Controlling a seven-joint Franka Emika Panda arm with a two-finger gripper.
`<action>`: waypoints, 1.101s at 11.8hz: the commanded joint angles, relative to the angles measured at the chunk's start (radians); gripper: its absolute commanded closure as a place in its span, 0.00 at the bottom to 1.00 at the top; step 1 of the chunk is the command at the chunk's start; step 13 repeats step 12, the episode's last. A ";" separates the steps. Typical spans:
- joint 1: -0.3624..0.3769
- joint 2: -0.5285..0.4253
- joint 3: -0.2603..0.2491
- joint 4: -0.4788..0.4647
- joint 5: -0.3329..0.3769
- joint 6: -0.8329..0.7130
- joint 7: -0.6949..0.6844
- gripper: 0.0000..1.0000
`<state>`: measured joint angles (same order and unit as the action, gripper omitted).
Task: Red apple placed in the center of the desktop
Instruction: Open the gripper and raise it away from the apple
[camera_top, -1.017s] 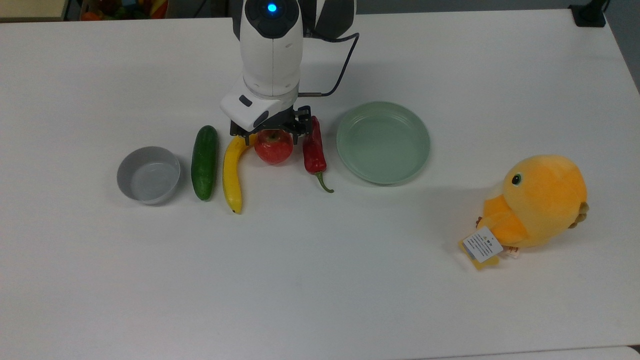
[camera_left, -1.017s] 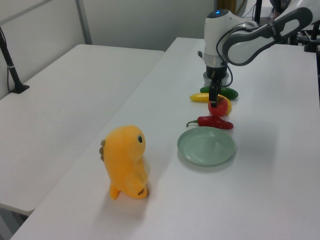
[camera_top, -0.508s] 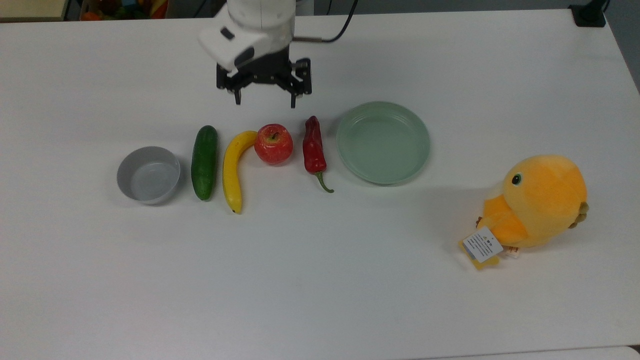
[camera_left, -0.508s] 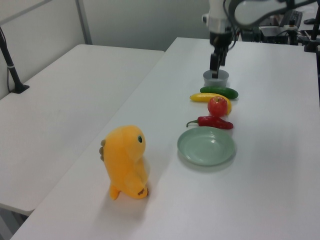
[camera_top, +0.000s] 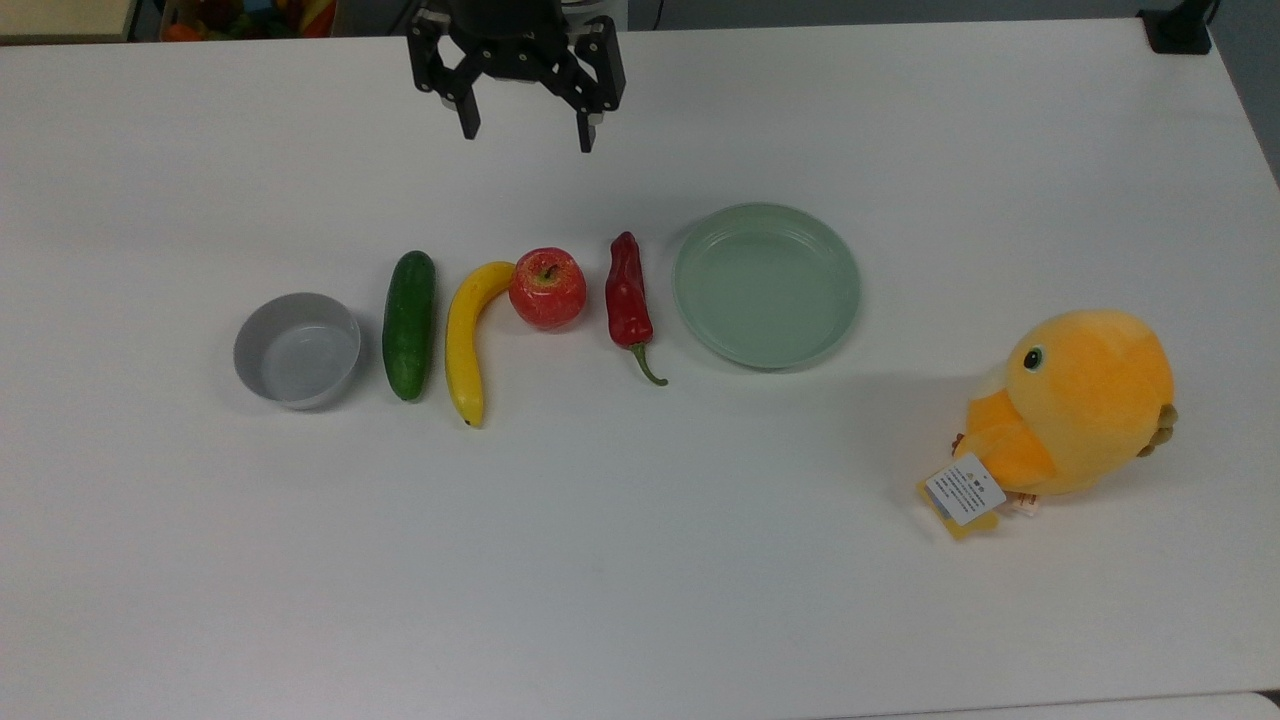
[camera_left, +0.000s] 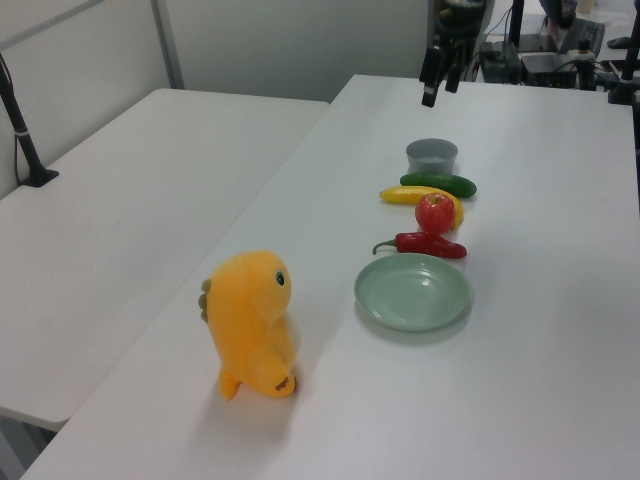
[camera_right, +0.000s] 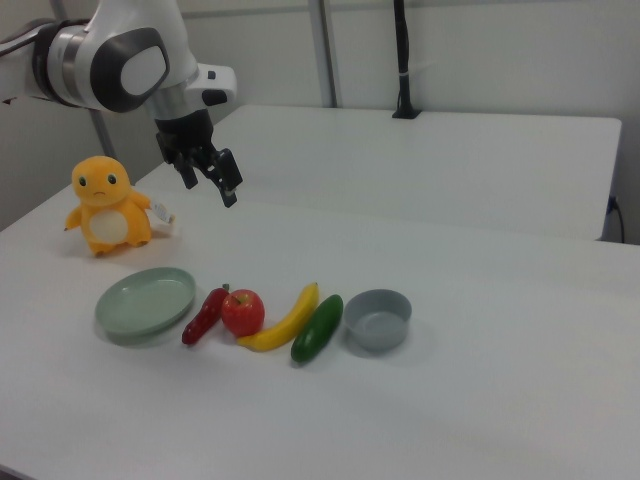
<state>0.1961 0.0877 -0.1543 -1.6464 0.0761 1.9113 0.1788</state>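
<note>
The red apple rests on the white desktop, touching the top end of a yellow banana and a short gap from a red chili pepper. It also stands in that row as the apple and the apple. My gripper hangs open and empty high above the table, well clear of the apple. The same gripper and gripper is raised above the row.
In the row with the apple lie a grey bowl, a green cucumber and a pale green plate. An orange plush dinosaur sits at the top view's right. A second white table adjoins the desk.
My gripper was down around the apple one second ago. It has since risen almost straight up, leaving the apple where it was.
</note>
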 joint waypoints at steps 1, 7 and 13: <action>0.008 -0.028 -0.011 -0.021 0.019 0.011 0.025 0.00; 0.008 -0.033 -0.010 -0.029 0.005 -0.097 -0.183 0.00; 0.006 -0.033 -0.010 -0.029 0.005 -0.098 -0.185 0.00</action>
